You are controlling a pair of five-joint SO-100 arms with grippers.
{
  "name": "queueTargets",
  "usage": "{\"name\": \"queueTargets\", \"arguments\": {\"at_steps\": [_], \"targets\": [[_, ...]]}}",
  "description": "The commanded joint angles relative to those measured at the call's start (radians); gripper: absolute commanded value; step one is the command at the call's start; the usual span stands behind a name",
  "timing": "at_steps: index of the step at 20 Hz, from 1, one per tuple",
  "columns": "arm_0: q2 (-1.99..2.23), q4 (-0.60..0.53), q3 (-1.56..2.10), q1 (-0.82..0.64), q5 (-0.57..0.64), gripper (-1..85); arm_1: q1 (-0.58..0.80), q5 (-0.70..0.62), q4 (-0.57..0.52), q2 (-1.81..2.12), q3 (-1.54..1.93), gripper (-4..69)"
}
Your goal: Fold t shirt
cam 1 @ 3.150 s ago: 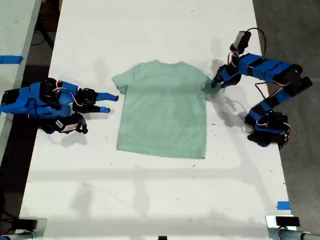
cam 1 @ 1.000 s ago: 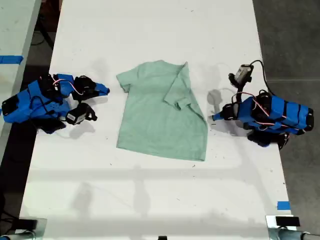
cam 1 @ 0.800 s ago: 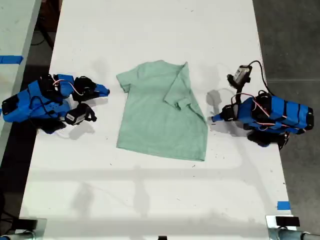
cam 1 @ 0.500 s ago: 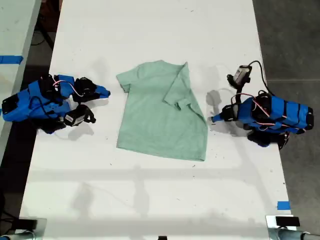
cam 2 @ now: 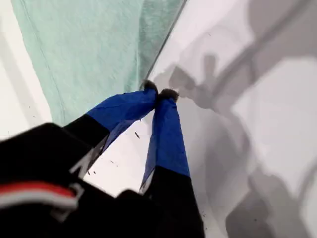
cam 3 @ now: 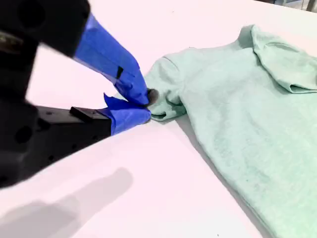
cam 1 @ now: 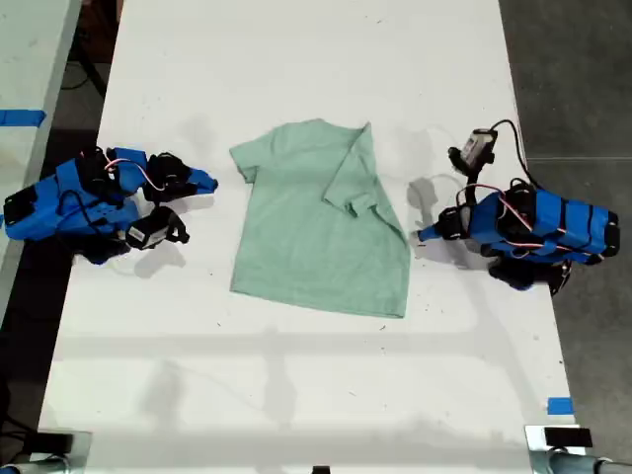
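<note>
Both end effectors sit low over the white counter (cam 1: 296,395). My first gripper (cam 2: 158,93), at the exterior view's right, has its jaws pressed together on nothing, tips just beside the t shirt (cam 1: 321,222) edge. My second gripper (cam 3: 146,106), at the exterior view's left, has jaws nearly together at the sleeve edge; grip on cloth unclear. T shirt lies flat mid-counter, one sleeve folded inward across the chest.

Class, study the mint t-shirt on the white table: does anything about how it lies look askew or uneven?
Yes. The pale mint-green cloth t-shirt is lopsided: the sleeve on the exterior view's right is folded in over the body, while the sleeve on that view's left still sticks out flat. The fold edge runs diagonally.
</note>
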Motion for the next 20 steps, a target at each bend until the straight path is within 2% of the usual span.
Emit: {"name": "queueTargets", "arguments": {"at_steps": [1, 11, 15, 17, 20], "targets": [[0.008, -0.009, 0.044, 0.0, 0.003, -0.2, -0.006, 0.002, -0.02, 0.008, 0.048, 1.9], [0.008, -0.009, 0.044, 0.0, 0.006, -0.2, -0.011, 0.012, -0.02, 0.008, 0.048, 1.9], [0.008, -0.009, 0.044, -0.003, 0.008, -0.2, -0.023, 0.071, 0.002, 0.008, 0.031, 1.7], [0.008, -0.009, 0.044, -0.003, 0.008, -0.2, -0.011, 0.026, 0.012, 0.008, 0.02, 2.9], [0.008, -0.009, 0.044, -0.012, 0.008, -0.2, -0.017, 0.087, 0.012, 0.009, 0.02, 5.3]]}}
